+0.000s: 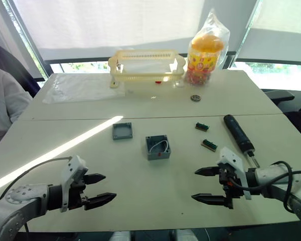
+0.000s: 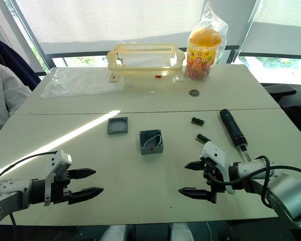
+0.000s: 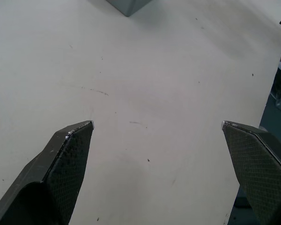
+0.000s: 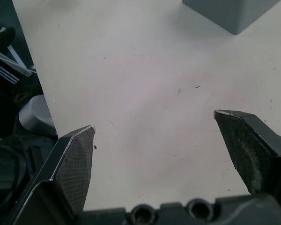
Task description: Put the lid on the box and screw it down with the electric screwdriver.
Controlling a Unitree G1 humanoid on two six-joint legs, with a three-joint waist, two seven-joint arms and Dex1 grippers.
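**A:** Nearest first, left eye view. Left tool [image 1: 101, 189] low over the near counter [image 1: 140, 201], fingers spread wide, holding nothing. Right tool [image 1: 206, 186] likewise wide and empty, hovering at the near right.

**B:** Task items?

**A:** Box [image 1: 158, 147] sits open-topped at mid-counter, white wire inside, red mark on its near face. Lid [image 1: 122, 131] lies flat at roughly 10 o'clock from the box, close by but not touching. Electric screwdriver [image 1: 238, 134] lies on the counter at about 3 o'clock from the box, just beyond the right tool. Two small green parts [image 1: 208, 145] between box and screwdriver; yellow basket [image 1: 146, 65] and bagged snack jar [image 1: 206, 50] at the far edge.

**B:** Right eye view?

**A:** Same layout. Lid apart from box, screwdriver untouched, both tools wide.

**B:** Left wrist view?

**A:** Both fingers [image 3: 68, 159] wide apart over bare counter; a grey corner at the frame edge, probably the box, though lid or box cannot be told.

**B:** Right wrist view?

**A:** Fingers [image 4: 77, 164] wide apart, nothing between them. Grey corner of the box [image 4: 229, 14] ahead.

**B:** Step in hand?

**A:** Judgement: nothing done yet, so the first step is fetching the lid. Next move calls for the left tool to reach toward 12 o'clock, narrow onto the lid's rim, then set it square on the box. Screwdriver suits the right tool afterwards.
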